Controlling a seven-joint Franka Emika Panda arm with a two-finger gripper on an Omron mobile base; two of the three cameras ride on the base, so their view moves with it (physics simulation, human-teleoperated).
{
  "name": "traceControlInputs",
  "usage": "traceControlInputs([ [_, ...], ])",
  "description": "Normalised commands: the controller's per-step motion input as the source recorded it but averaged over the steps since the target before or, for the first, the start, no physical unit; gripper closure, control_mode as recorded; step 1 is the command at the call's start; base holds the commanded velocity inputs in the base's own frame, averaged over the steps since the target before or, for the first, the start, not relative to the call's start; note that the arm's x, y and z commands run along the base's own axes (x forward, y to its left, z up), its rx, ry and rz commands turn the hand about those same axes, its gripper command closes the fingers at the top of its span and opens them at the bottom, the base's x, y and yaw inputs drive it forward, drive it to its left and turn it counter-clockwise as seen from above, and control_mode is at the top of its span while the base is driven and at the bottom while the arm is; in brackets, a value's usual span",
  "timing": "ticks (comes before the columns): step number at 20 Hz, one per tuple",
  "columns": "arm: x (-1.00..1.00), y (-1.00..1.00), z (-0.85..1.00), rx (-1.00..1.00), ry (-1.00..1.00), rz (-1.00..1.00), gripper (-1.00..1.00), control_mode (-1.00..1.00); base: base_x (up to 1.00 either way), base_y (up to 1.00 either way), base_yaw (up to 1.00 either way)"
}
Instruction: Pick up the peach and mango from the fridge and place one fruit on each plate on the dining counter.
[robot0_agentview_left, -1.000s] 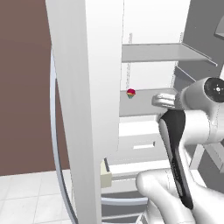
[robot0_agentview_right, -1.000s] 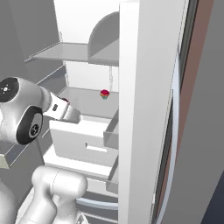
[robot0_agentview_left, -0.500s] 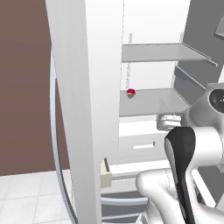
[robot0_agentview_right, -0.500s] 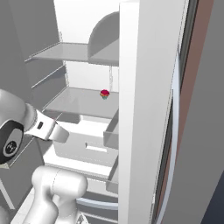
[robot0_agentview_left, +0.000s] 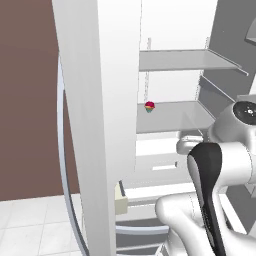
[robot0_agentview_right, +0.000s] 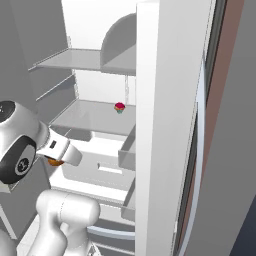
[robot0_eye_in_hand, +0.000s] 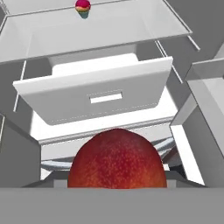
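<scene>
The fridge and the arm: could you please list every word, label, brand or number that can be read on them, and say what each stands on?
None can be read.
Fridge: plain shelves, door and drawer; no lettering.
Arm joint cap: a small pale mark, too small to read.
Arm link: a tiny dark patch, too blurred to read.
Fruit in the gripper: no sticker.

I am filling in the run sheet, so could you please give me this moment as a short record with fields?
place: open fridge, arm in front of it
gripper: shut on a red-orange fruit, peach or mango I cannot tell
fruit position: held out in front of the drawer, clear of the shelves
shelf: middle one carries a small red item near the back
plates: none in view
</scene>
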Motion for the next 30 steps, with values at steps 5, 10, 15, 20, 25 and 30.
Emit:
traceControlInputs([
  [5, 0.03, 0.00, -0.16, 0.00, -0.01, 0.01, 1.00, 1.00, 0.10, 0.02, 0.02],
  [10, 0.00, 0.00, 0.00, 0.00, 0.00, 0.00, 1.00, 1.00, -0.24, 0.00, 0.02],
  [15, 0.00, 0.00, 0.00, 0.00, 0.00, 0.00, 1.00, 1.00, -0.93, 0.00, 0.04],
  [20, 0.00, 0.00, 0.00, 0.00, 0.00, 0.00, 1.00, 1.00, -0.98, 0.03, 0.14],
  [25, 0.00, 0.00, 0.00, 0.00, 0.00, 0.00, 1.00, 1.00, -0.51, 0.23, 0.36],
  [30, 0.00, 0.00, 0.00, 0.00, 0.00, 0.00, 1.00, 1.00, -0.32, 0.33, 0.40],
])
